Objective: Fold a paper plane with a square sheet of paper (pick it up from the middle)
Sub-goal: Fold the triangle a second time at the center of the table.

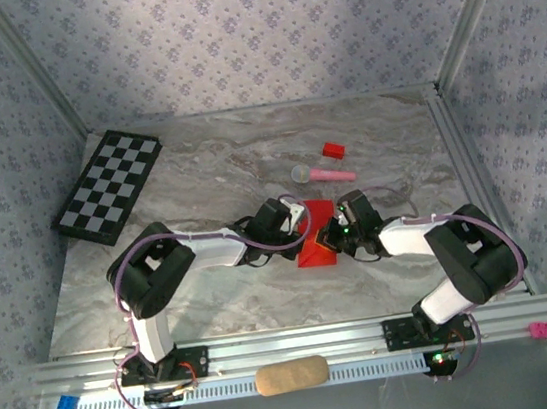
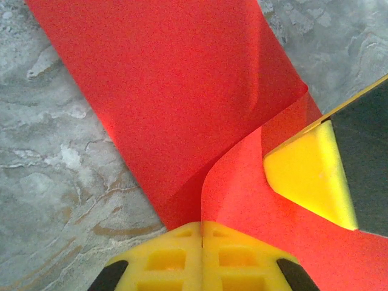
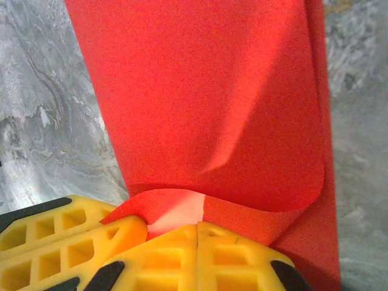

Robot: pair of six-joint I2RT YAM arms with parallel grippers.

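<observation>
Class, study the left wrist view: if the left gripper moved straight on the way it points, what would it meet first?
The thin bright red paper sheet that the left gripper pinches; just beyond it, probably the grey marble-patterned table, though depth is unclear.

Matt red square sheet of paper [image 2: 163,91], smooth grey marbled table [image 1: 217,161], yellow moulded plastic left claw [image 2: 202,227]

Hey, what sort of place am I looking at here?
Probably a robot lab test cell: left arm and right arm bolted to an aluminium rail, patterned backdrop walls on metal posts, a marble-look tabletop.
</observation>
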